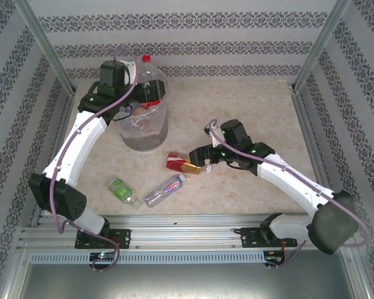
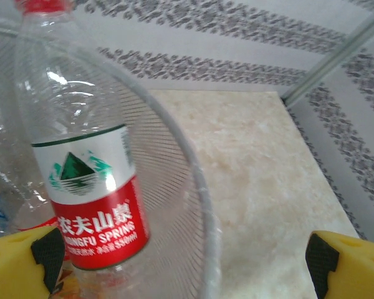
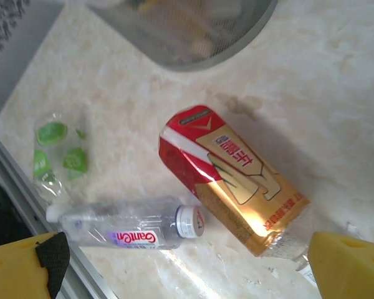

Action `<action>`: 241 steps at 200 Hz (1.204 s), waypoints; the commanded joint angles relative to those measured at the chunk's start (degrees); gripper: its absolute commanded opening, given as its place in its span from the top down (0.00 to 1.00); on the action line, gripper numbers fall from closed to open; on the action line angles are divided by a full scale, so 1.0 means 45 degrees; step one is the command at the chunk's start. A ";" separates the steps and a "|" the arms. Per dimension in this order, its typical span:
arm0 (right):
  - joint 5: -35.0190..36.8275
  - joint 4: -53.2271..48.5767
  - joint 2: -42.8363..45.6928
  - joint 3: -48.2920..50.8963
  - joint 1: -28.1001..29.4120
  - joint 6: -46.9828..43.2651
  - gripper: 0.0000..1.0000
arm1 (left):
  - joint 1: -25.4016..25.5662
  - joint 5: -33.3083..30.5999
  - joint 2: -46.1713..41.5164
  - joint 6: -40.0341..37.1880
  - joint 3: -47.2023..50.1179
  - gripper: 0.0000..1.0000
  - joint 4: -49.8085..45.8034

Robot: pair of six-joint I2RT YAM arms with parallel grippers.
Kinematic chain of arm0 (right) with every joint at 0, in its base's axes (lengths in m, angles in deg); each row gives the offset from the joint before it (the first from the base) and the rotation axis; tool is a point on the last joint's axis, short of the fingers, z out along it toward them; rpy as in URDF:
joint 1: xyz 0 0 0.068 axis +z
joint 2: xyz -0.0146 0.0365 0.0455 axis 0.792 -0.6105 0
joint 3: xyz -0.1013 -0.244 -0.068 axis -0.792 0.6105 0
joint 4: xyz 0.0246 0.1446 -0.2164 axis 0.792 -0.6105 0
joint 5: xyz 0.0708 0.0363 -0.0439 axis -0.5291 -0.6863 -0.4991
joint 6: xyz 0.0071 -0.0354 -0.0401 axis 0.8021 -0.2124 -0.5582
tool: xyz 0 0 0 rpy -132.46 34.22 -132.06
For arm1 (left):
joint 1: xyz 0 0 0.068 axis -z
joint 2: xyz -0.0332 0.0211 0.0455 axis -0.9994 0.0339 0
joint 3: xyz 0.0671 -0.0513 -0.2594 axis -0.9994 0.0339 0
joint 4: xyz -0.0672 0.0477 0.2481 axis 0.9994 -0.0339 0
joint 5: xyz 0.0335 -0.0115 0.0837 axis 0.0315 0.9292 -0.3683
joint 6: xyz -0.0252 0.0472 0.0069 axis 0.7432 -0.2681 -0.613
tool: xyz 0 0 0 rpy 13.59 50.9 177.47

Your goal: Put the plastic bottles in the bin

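The bin [image 1: 144,138] stands at the back left with its clear liner bag and several plastic bottles inside. A tall bottle [image 2: 93,205] with a red and white label and a red cap [image 1: 146,59] stands up out of it, leaning on the mesh rim [image 2: 199,199]. My left gripper [image 2: 187,268] hangs open at the bin's right rim, with that bottle near its left finger [image 2: 47,255]. My right gripper [image 3: 187,271] is open above a red and gold bottle [image 3: 237,180] lying on the table [image 1: 182,164], just right of it [image 1: 199,159].
A clear bottle with a white cap [image 3: 131,227] lies near the front rail [image 1: 164,189]. A crushed green-labelled bottle [image 1: 123,191] lies left of it [image 3: 56,152]. Patterned walls and metal posts [image 1: 315,47] close in the table.
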 commanded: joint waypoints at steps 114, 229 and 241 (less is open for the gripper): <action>0.3265 -0.0832 -0.5186 -0.3178 0.2284 -0.3827 0.02 | 0.0004 0.6245 -0.4891 -0.2301 0.3856 0.00 0.0159; 0.5818 -0.2175 -0.9014 -0.5938 0.2562 -0.4146 0.02 | 0.0481 0.6418 -0.4887 -0.1763 0.4227 0.00 0.1046; 0.5772 -0.2069 -0.9129 -0.6012 0.2338 -0.3808 0.04 | 0.0575 0.6429 -0.4798 -0.1771 0.4191 0.00 0.1067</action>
